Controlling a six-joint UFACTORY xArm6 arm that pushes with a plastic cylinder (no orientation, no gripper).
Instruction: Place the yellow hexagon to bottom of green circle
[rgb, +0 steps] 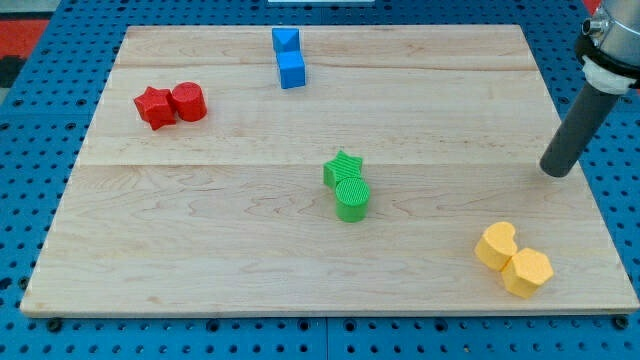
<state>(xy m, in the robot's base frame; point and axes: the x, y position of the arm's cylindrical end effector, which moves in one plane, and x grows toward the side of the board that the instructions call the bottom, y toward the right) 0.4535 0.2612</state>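
Observation:
The yellow hexagon (528, 272) lies near the board's bottom right corner, touching a yellow heart (495, 245) on its upper left. The green circle (352, 199) stands near the board's middle, touching a green star (343, 168) just above it. My tip (554, 173) rests on the board at the view's right, well above the yellow pair and far to the right of the green circle. It touches no block.
A red star (154, 107) and a red cylinder (188, 101) sit together at the upper left. Two blue blocks (289, 55) sit at the top centre. The wooden board (200, 240) lies on a blue pegboard.

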